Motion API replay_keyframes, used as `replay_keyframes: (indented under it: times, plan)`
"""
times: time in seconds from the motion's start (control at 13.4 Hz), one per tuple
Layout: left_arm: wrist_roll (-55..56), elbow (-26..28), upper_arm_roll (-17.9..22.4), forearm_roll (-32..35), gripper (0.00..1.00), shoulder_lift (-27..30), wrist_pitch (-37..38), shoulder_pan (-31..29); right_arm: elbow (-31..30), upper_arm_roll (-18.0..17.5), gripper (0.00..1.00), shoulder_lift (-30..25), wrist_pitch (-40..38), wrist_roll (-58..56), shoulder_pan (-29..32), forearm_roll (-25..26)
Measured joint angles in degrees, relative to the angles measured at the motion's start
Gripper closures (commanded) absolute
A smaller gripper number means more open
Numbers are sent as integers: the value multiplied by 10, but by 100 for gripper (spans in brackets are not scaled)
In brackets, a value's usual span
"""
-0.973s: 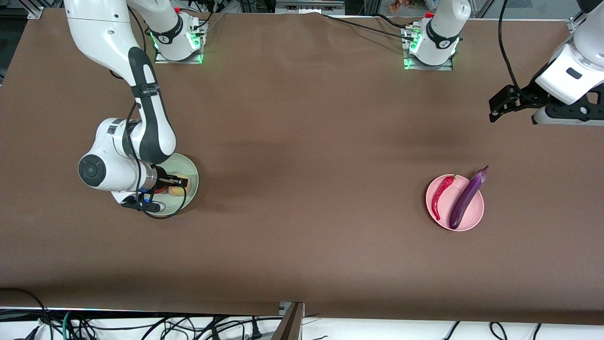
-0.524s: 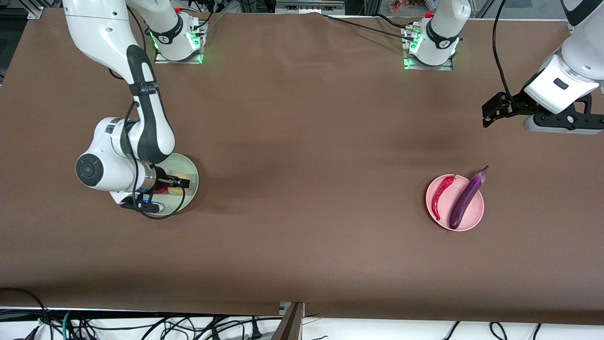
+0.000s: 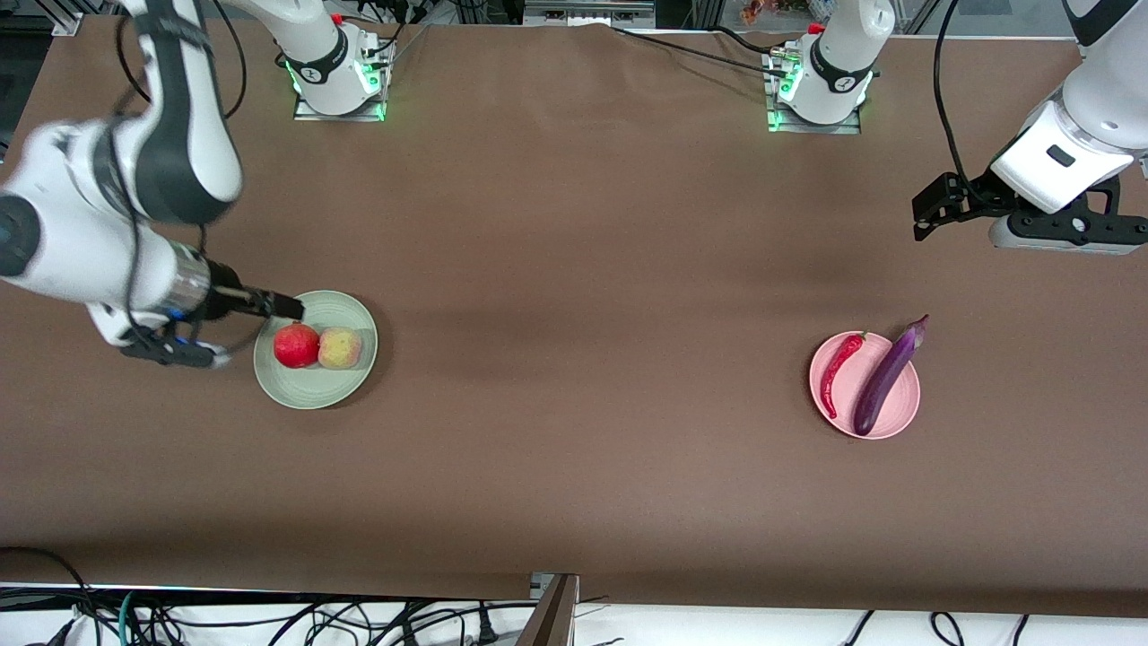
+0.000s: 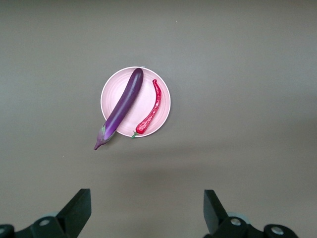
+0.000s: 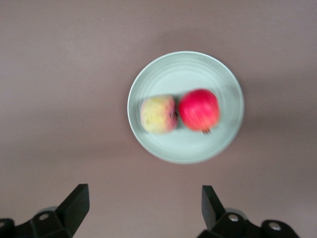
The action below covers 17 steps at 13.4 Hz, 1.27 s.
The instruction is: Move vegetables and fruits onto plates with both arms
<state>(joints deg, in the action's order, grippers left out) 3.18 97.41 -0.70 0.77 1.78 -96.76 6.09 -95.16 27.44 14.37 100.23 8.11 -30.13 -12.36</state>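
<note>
Here the eggplant (image 3: 886,377) lies slantwise on the pink plate (image 3: 904,414), stem (image 3: 918,325) overhanging the rim farther from the front camera, chili (image 3: 839,373) alongside. Pomegranate (image 3: 296,346) and peach (image 3: 340,348) touch on the green plate (image 3: 314,390). Left pincer (image 4: 146,210) and right pincer (image 5: 143,206) hang wide, empty, over the tabletop (image 3: 574,359).

The right arm reaches from its base out to its own end of the counter, forearm bent back inward, wrist high. Its right pincer (image 3: 285,307) (image 5: 142,210) hangs in the air with fingers spread wide, empty. The left arm is raised at its end of the counter; the left pincer (image 3: 933,205) (image 4: 147,213) is also spread wide and empty.
</note>
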Motion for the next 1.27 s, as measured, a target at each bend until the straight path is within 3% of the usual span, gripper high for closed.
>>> replay_keyframes:
  times: [0.3,0.52,0.6,0.82,0.9,1.27]
  plan:
    - [0,-2,-4,0,0,0,0,2,-3,-17,0,-115,-74,3,-5,86]
    - [0,-2,-6,0,0,0,2,3,4,-33,0,-140,-80,3,0,105]
    - [0,-2,-6,0,0,0,3,3,9,-54,0,-139,-80,-4,29,106]
    - [0,-2,-6,0,0,0,4,3,10,-199,0,-135,-83,-23,197,106]
    - [0,-2,-6,0,0,0,4,3,10,-222,0,-133,-84,-24,223,106]
    - [0,-2,-5,0,0,-1,5,3,17,-237,0,-132,-87,-24,233,106]
